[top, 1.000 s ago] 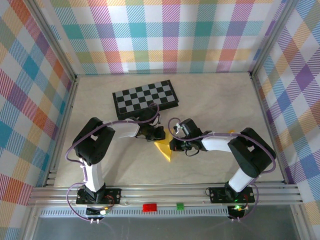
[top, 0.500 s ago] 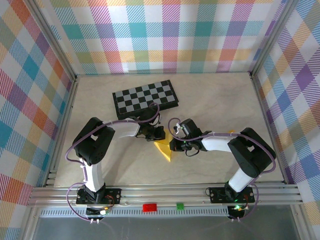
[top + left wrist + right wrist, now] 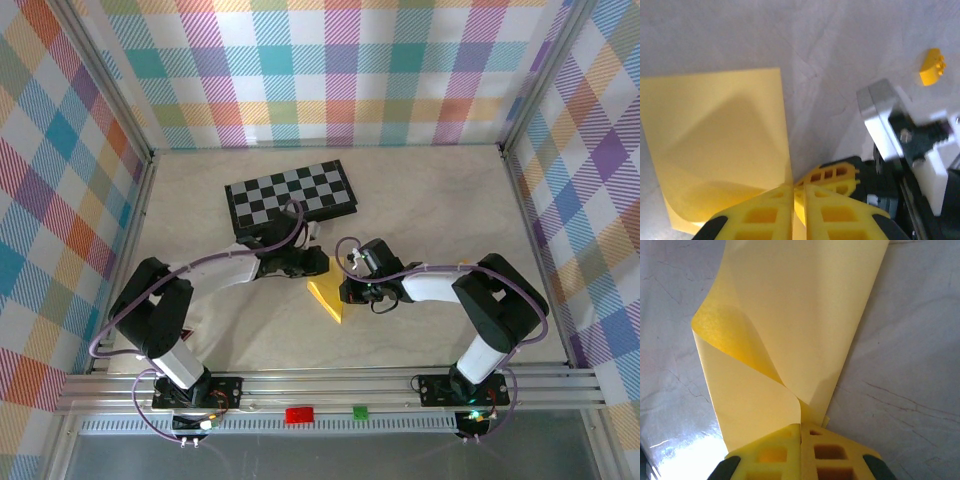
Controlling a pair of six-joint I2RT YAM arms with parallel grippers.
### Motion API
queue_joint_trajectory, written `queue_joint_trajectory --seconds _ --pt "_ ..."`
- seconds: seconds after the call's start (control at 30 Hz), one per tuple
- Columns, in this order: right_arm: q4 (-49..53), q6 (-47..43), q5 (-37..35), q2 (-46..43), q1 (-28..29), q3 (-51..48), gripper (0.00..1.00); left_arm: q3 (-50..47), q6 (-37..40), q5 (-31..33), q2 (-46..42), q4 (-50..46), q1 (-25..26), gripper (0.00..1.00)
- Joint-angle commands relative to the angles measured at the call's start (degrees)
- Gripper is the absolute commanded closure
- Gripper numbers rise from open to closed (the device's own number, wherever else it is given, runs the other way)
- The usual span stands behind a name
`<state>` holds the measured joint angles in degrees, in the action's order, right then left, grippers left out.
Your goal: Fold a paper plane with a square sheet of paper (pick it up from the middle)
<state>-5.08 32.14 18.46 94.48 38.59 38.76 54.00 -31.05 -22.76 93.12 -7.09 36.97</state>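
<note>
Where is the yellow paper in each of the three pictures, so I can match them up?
Top view: the yellow paper lies mid-table, between the left pincer and the right pincer.
Left wrist view: it lies at the left, its edge below the left pincer.
Right wrist view: it runs up the middle from the shut right pincer.
Shared landmark: the pale marbled table.

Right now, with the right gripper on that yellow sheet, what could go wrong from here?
Tearing: the right gripper pinches an edge of the thin yellow sheet, so pulling hard could rip it.
Springback: the folded-over flap is a loose curl, not a pressed crease, and may unroll if released.
Collision: the two grippers sit very close together.
</note>
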Motion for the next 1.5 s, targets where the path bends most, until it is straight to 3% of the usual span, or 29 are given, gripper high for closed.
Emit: queue_joint_trajectory --seconds 0.0,0.27,0.63,1.0,1.27,1.47 --pt "-0.8 0.3 0.3 1.0 -0.1 -0.7 0.96 -4.0 -3.7 -4.4 -0.3 4.2 1.6 0.88" --pt "-0.5 0.2 0.3 1.0 -0.1 -0.7 0.96 -7.4 -6.9 -4.6 1.9 7.9 2.9 0.91" --pt "-0.6 0.2 0.2 1.2 -0.1 -0.8 0.97 -12.8 -6.1 3.8 6.9 6.4 3.0 0.95" --pt "-0.1 0.4 -0.3 1.2 -0.1 -0.5 0.97 -8.9 -5.4 0.2 -2.1 5.2 3.2 0.92" --pt "0.3 0.5 0.1 1.2 -0.1 0.1 0.97 -9.5 -6.2 -1.7 3.2 7.3 3.7 0.93" --pt "1.1 0.2 0.6 0.2 -0.1 1.1 0.95 -11.3 -4.9 2.9 6.0 4.6 4.0 0.95"
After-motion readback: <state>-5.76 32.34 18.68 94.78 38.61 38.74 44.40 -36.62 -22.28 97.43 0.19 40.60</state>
